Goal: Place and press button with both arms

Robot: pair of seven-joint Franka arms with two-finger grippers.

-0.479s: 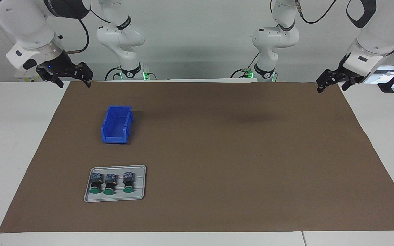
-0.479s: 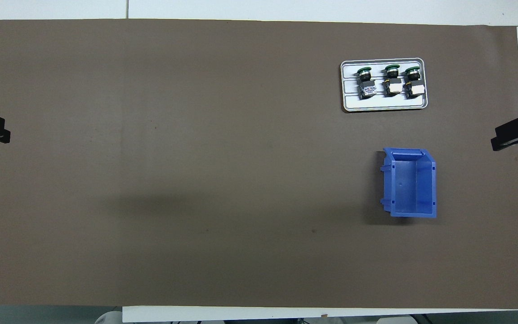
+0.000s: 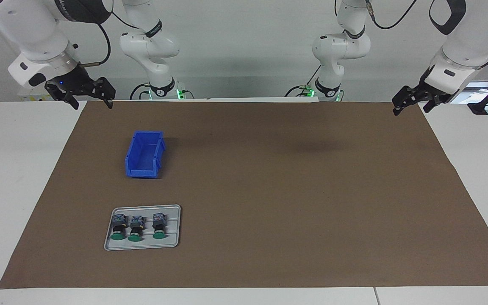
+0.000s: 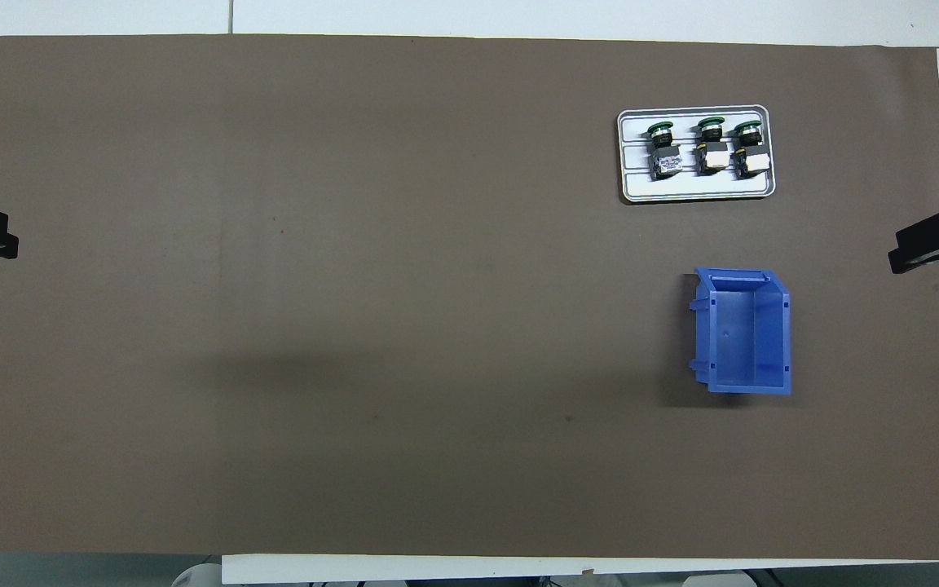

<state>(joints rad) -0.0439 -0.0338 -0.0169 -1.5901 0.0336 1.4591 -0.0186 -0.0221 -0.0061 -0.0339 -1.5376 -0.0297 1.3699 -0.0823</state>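
On the grey tray [image 3: 177,226], farther from the robots than the blue bin [image 3: 144,154], each button [image 3: 158,225] looks light and rigid; grasp its blocky body. The left gripper [image 3: 409,101] and right gripper [image 3: 87,95] hang wide, empty.

White jointed arms [image 3: 36,29], black cables, black tools.
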